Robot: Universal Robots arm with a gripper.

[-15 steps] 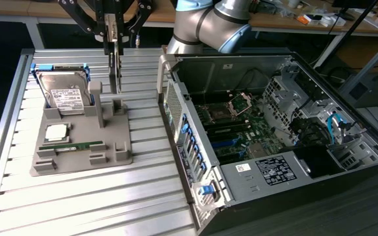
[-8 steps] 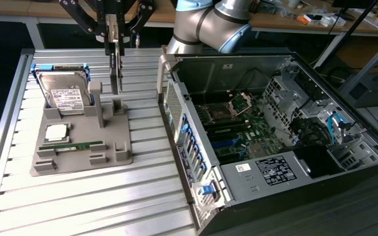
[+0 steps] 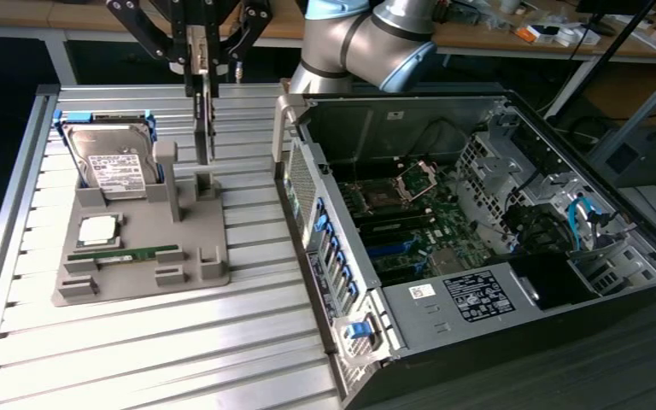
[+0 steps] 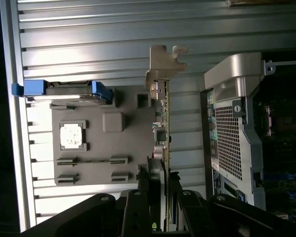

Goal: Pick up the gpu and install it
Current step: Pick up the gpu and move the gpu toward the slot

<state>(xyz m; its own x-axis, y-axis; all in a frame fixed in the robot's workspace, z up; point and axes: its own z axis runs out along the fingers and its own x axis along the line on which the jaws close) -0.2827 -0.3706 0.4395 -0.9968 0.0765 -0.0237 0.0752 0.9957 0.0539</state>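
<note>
Pick-up: fingers [image 4: 153, 177] clamp gpu [image 3: 204, 120] upright in the air, clear of grey holder [image 3: 134, 265] on tabletop [image 3: 134, 342] | Install: not done, gpu apart from open case [image 3: 419, 120].

Ribbed table [image 3: 134, 342], bare metal, catching light. Grey holder [image 3: 134, 282] looks matt plastic. Graphics card [image 3: 204, 120]: dull dark board, silvery metal bracket [image 4: 165, 61]. Computer case [image 3: 396, 128], plain sheet metal.
</note>
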